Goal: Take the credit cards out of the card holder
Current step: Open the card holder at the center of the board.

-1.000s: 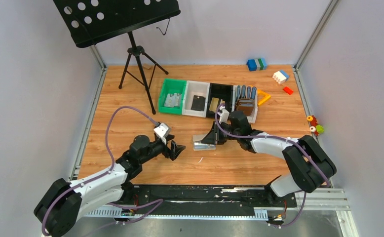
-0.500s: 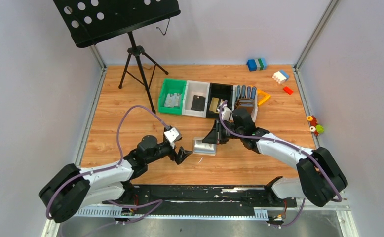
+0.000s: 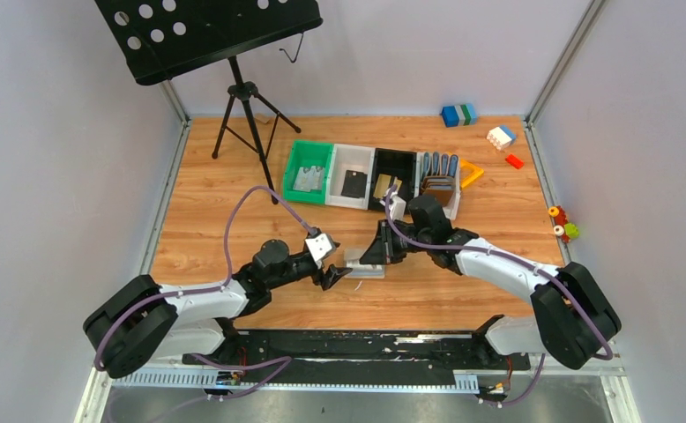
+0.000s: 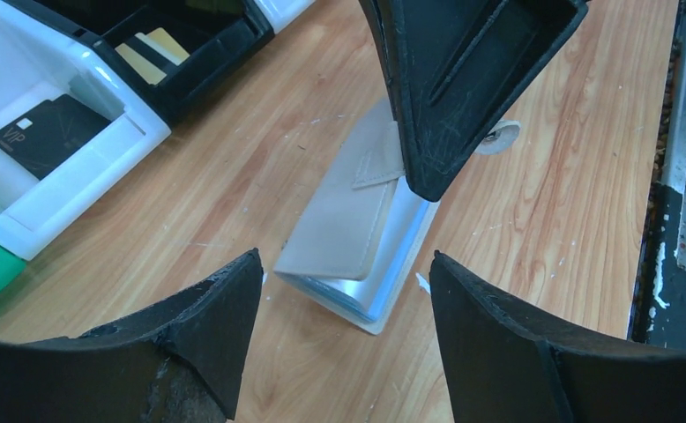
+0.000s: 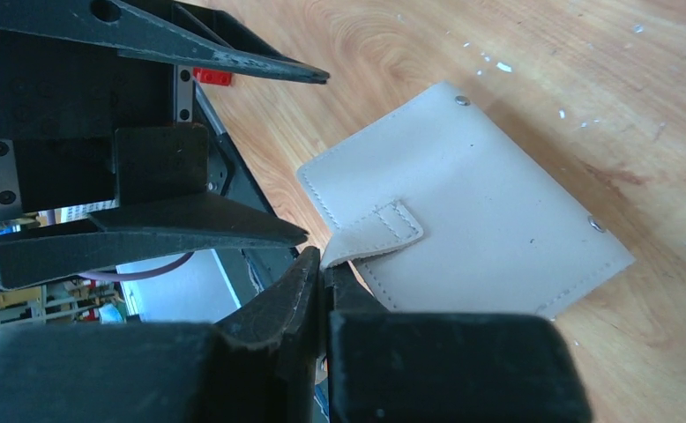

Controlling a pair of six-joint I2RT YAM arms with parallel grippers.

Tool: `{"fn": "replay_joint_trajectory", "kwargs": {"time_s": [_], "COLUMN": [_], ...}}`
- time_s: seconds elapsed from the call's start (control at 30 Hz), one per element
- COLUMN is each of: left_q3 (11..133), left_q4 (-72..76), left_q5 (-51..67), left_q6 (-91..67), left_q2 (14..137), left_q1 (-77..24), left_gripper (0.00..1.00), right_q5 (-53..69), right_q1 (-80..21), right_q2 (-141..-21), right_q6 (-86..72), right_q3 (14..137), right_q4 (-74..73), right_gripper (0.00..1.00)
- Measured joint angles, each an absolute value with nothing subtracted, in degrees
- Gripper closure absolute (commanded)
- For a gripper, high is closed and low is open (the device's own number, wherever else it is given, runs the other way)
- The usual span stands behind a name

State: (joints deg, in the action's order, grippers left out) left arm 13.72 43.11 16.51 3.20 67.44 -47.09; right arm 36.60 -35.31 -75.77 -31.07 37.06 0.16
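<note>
Your card holder lies folded on the wooden table at the middle of the top view, pale grey-beige with blue-grey leaves showing at its edge. Your right gripper is pinched tight on its strap tab. Your left gripper hangs spread wide just beside it, touching nothing.

the wooden table carries a card holder lying folded just toward 6 o'clock from its middle. at 12 o'clock sits a row of bins side by side: green bin, white bin, black bin and a last bin. a music stand stands at 10 o'clock. a yellow piece, white block, red block and blue-green block lie around 1 to 2 o'clock.
</note>
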Motion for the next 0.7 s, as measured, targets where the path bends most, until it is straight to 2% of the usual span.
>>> {"fn": "replay_joint_trajectory", "kwargs": {"time_s": [0.2, 0.27, 0.3, 0.33, 0.4, 0.47, 0.53, 0.7], "left_q3": [14.8, 15.6, 16.0, 16.6, 17.6, 18.6, 19.6, 21.7], "left_q4": [41.0, 40.4, 40.1, 39.0, 37.3, 35.2, 33.2, 28.4], "left_q5": [15.9, 15.7, 15.7, 15.7, 15.5, 15.2, 14.8, 11.4], "left_q6": [4.9, 5.4, 5.4, 6.0, 6.3, 6.2, 5.5, 1.0], "left_q2": [69.0, 69.6, 69.8, 69.9, 69.9, 69.9, 69.9, 70.0], "left_q1": [-47.7, -47.7, -47.7, -47.7, -47.8, -47.9, -47.9, -47.9], "left_gripper": [0.45, 0.63, 0.72, 0.83, 1.0, 1.0, 1.0, 1.0], "right_q5": [36.9, 36.9, 36.9, 36.9, 36.9, 36.2, 34.5, 27.3], "right_q1": [-37.0, -37.4, -37.5, -37.7, -37.8, -37.8, -37.9, -38.1], "right_q2": [-75.8, -75.8, -75.9, -76.0, -76.2, -76.2, -76.1, -71.0], "right_q6": [-30.7, -30.7, -30.7, -30.7, -30.8, -30.9, -30.9, -31.0], "right_q3": [38.0, 38.3, 38.4, 38.7, 39.1, 39.7, 39.9, 38.5], "right_q4": [-0.4, -0.5, -0.6, -0.6, -0.6, -0.7, -0.7, -3.8], "right_gripper": [0.95, 0.94, 0.91, 0.82, 0.55, 0.39, 0.29, 0.22]}}
